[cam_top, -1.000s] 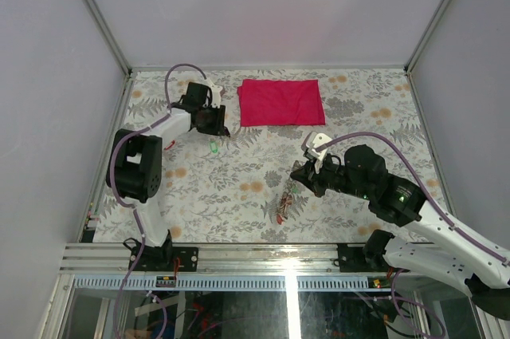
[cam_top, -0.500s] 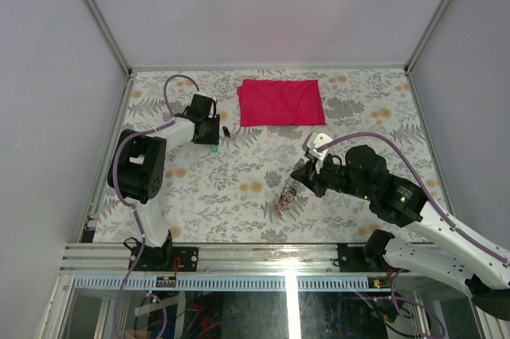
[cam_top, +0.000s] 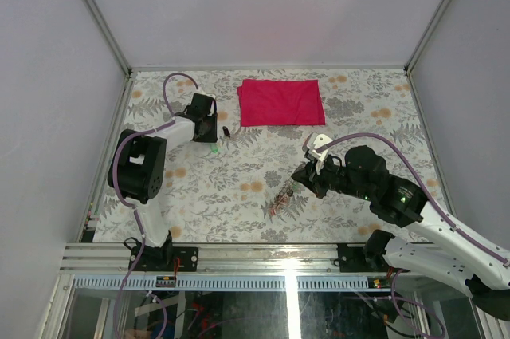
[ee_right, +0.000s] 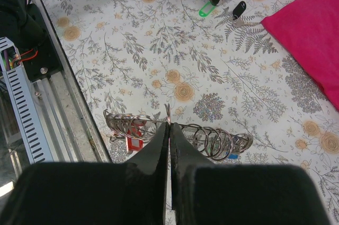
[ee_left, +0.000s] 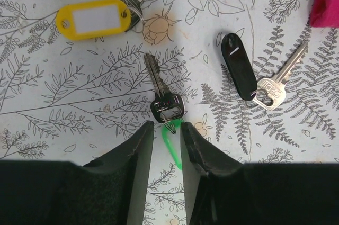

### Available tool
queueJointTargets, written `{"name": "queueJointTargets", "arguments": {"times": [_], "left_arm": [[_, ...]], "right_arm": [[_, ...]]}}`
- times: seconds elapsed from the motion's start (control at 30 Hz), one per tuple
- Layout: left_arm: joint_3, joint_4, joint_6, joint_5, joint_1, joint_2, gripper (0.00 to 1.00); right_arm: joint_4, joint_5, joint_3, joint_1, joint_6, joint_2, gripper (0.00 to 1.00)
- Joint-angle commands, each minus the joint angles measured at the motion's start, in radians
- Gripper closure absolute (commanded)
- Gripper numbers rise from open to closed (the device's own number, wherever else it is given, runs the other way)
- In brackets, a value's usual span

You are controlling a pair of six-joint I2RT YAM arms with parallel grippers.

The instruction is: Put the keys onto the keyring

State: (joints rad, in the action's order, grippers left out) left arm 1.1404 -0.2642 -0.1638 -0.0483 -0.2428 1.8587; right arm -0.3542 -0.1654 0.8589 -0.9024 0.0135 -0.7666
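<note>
- Your left pincer (ee_left: 166,128) stands narrowly open, low over the flower-printed surface (ee_left: 79,87). Its jaws sit either side of the green plastic tag (ee_left: 172,150) of a dark-headed key (ee_left: 166,104). A sliver of gap shows beside the tag, so I judge nothing is gripped yet.
- Your right pincer (ee_right: 168,128) is pinched tight on the dark grey metal keyring (ee_right: 212,139). From the wrist it shows as a row of wire loops, towards the near edge and well apart from the loose keys.
- Done, as far as I can judge: one red tag (ee_right: 135,143) seems to hang at the ring; whether more do, you cannot tell.
- Left: the green-tagged key, the yellow-tagged key (ee_left: 94,19) and the black-tagged key (ee_left: 273,90), which lies near the red folded cloth (cam_top: 280,102).
- Count: two pincers, one keyring, three loose keys, one red tag at the ring, one cloth. A blue tag is in view.
</note>
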Motion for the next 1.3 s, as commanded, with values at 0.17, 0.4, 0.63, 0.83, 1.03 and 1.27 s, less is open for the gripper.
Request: {"name": "queueJointTargets", "arguments": {"times": [0.17, 0.4, 0.63, 0.83, 1.03, 1.27], "left_arm": [[0.027, 0.049, 0.000, -0.023, -0.010, 0.009, 0.77], [0.026, 0.049, 0.004, -0.016, -0.010, 0.028, 0.80], [0.024, 0.049, 0.013, -0.016, -0.011, 0.028, 0.99], [0.026, 0.060, 0.075, 0.106, -0.010, -0.053, 1.00], [0.012, 0.064, 0.174, 0.353, -0.020, -0.221, 1.00], [-0.043, -0.013, 0.320, 0.656, -0.055, -0.422, 1.00]], "right_arm": [[0.070, 0.010, 0.040, -0.001, -0.010, 0.026, 1.00], [0.070, 0.010, 0.042, -0.001, -0.010, 0.023, 1.00], [0.068, 0.014, 0.046, -0.001, -0.010, 0.024, 1.00], [0.057, 0.050, 0.053, -0.001, 0.009, 0.037, 1.00], [0.074, 0.082, 0.047, 0.000, 0.061, 0.069, 1.00], [0.139, 0.070, 0.027, -0.001, 0.169, 0.120, 1.00]]}}
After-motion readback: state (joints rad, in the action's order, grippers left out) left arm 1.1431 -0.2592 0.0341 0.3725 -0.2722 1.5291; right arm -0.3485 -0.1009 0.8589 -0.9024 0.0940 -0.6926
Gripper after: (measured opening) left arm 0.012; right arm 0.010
